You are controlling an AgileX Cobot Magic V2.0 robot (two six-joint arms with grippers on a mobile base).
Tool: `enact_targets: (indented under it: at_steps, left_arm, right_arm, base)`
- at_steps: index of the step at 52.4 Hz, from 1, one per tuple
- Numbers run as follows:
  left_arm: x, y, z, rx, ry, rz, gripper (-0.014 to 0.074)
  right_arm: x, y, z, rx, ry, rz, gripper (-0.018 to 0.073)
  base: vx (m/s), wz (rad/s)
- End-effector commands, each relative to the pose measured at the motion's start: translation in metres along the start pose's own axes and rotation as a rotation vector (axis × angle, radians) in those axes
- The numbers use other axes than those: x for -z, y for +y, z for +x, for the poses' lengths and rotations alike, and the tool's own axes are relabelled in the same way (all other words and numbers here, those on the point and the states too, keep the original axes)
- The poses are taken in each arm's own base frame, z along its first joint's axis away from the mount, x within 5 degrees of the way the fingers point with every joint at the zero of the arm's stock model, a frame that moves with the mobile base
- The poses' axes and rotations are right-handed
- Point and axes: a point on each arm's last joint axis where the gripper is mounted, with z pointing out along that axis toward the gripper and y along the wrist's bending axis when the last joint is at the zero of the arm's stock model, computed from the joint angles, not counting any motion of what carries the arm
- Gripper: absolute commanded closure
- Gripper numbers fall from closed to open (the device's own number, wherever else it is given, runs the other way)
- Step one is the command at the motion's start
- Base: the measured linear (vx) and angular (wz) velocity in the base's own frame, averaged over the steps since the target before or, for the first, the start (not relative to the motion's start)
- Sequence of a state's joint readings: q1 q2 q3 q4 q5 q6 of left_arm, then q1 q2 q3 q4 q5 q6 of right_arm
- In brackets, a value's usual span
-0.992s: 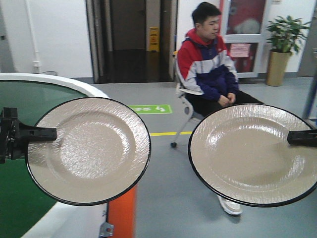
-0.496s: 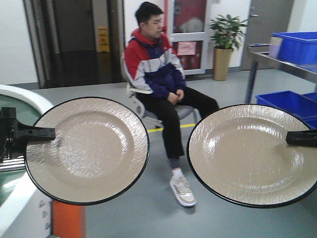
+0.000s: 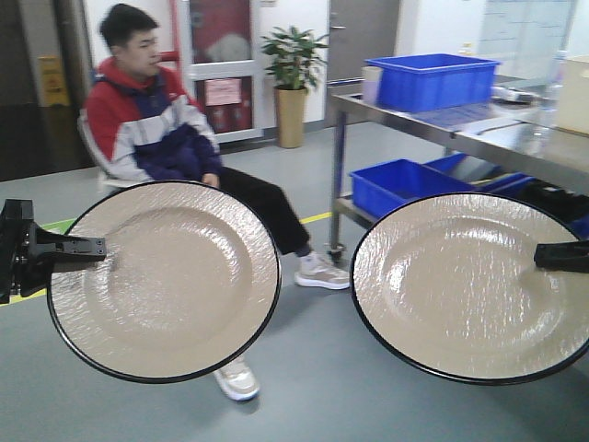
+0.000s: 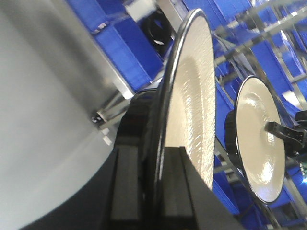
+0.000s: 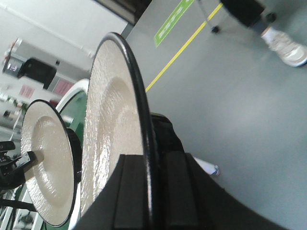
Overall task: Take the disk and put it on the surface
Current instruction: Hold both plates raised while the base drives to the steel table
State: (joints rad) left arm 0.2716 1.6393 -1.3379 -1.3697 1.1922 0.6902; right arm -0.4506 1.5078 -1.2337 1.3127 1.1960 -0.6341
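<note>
Both sets of jaws are plain matte black. In the front view, the left jaws have a blocky, stepped body (image 3: 14,250) that narrows to a flat, straight finger (image 3: 74,246). Of the right jaws only one flat black finger (image 3: 561,255) shows. Each wrist view shows two broad, smooth, faintly glossy fingers (image 4: 127,191) (image 5: 132,196) with squared edges.

The left gripper (image 3: 90,247) sits at the left edge of the front view, held level, its black jaws clamped on the rim of the left plate (image 3: 170,285). The right gripper (image 3: 545,255) sits at the right edge at much the same height, its jaws pinching the rim of the right plate (image 3: 460,290). In each wrist view the jaws press against both faces of the rim.
</note>
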Motion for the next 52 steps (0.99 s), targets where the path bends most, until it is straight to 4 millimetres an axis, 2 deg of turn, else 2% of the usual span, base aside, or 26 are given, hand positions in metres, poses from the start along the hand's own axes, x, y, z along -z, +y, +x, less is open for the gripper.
enact_targets:
  at_steps: [1,22,52]
  left_arm:
    - [0.0109,-0.0397,-0.0062,-0.010,-0.062,0.171,0.0605]
    - [0.0109,-0.0397,-0.0062,-0.010,-0.062,0.171,0.0605]
    - [0.0109,-0.0397,-0.0062,-0.010,-0.062,0.171,0.0605]
  right_arm:
    - [0.0111,0.0319,-0.0077,0.020,-0.085,-0.127,0.0568]
    - [0.0116,0.0338,-0.0064,0.024,-0.074,-0.136,0.0568]
    - [0.0120,0.0344,-0.0062,0.026,-0.075,-0.136,0.0568]
  base:
    - [0.22,-0.50]
    - [0.25,-0.30]
    - [0.38,0.10]
